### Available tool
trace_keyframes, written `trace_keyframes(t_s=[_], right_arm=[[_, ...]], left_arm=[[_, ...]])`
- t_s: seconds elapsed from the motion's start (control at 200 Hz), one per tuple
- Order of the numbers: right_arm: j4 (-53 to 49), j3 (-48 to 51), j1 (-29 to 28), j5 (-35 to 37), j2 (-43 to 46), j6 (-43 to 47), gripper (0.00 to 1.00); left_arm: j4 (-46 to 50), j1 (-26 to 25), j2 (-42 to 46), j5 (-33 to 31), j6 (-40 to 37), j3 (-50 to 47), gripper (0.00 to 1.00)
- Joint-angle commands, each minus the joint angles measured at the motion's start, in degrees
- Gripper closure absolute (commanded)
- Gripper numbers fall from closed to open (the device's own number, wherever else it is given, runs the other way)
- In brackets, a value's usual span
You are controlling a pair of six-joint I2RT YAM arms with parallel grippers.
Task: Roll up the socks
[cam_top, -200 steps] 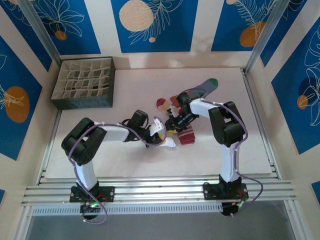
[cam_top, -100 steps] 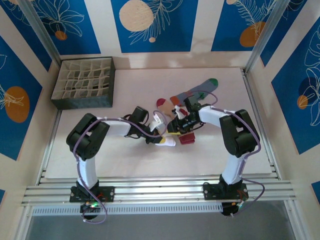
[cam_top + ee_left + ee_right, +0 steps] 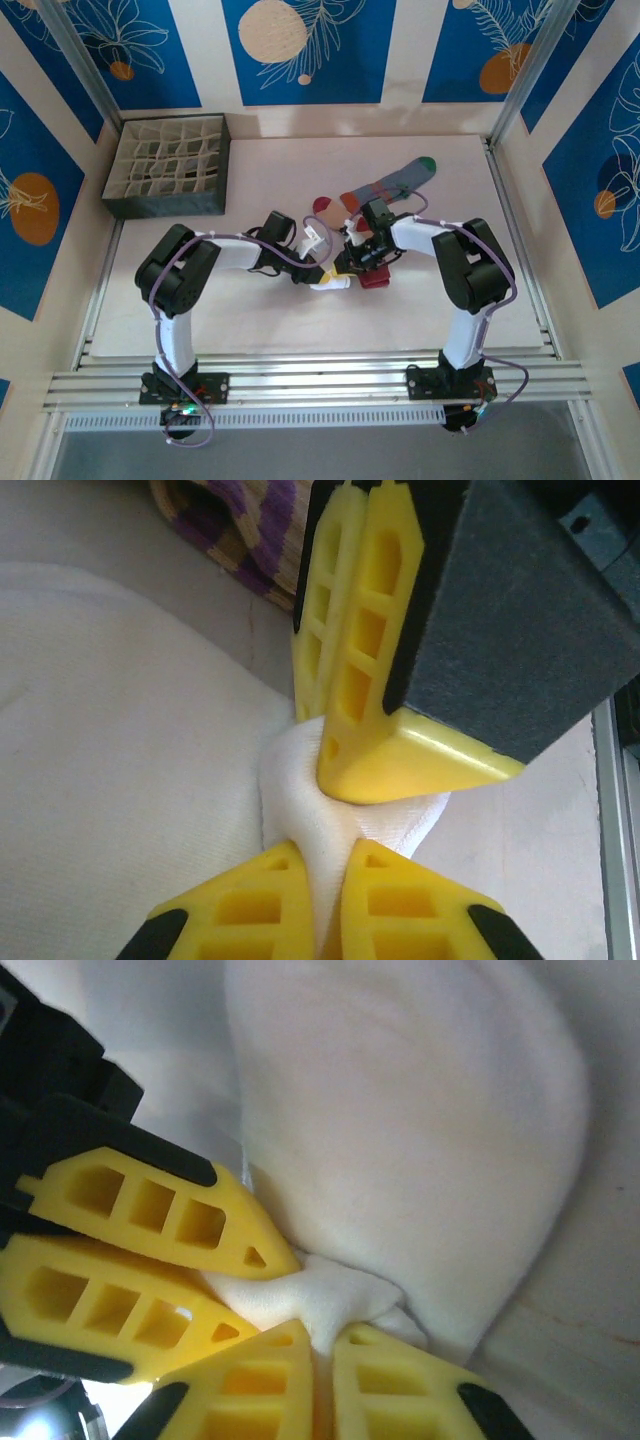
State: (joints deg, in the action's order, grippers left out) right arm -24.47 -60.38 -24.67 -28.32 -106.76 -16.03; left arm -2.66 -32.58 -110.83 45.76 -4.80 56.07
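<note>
From above, the white sock (image 3: 334, 284) is seen on the bench (image 3: 250, 320), well to the right of the divided box (image 3: 168, 165) and nearer the arm bases than that box. It is gathered into a short strip, and its long axis runs left to right. The left fingers (image 3: 320, 266) and the right fingers (image 3: 347, 264) are brought tip to tip over the strip. The grey-blue sock (image 3: 392, 183) is laid flat farther to the right of the box. Its long axis is set on a diagonal, with the green toe pointed far right and the orange cuff near left. The peach sock (image 3: 322, 208) is partly covered by the right arm, its maroon toe turned toward the far side. In the left wrist view, the left fingers (image 3: 290, 880) are clamped together on a raised fold of the white sock (image 3: 130, 770), and the same fold is pinched from the opposite side by the right fingers (image 3: 360, 670). The cloth is shown plain white and finely knitted, with the broad body spread to the left of the pinch. A piece of striped fabric (image 3: 240, 530), banded dark and tan, is seen beyond it. In the right wrist view, the right fingers (image 3: 285, 1365) are closed on a twisted peak of the white sock (image 3: 400, 1130), and the left fingers (image 3: 180, 1230) are closed on the same peak. The smooth, rounded body of the sock is stretched away up and to the right.
</note>
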Motion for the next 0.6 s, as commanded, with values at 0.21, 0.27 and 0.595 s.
trace_keyframes(t_s=[0.21, 0.27, 0.595], right_arm=[[-15.5, -8.5, -1.3, 7.9, -8.5, 1.5, 1.0], [-17.4, -10.1, -1.4, 8.5, -9.3, 1.8, 1.0], [-23.5, -15.2, -1.8, 8.9, -11.8, 4.0, 1.0]], left_arm=[[-4.1, 0.7, 7.4, -12.0, -7.0, -9.6, 0.73], [-5.9, 0.6, 10.3, -12.1, -9.0, -11.3, 0.7], [-14.8, -5.2, 21.0, -23.1, -22.6, -19.4, 0.64]])
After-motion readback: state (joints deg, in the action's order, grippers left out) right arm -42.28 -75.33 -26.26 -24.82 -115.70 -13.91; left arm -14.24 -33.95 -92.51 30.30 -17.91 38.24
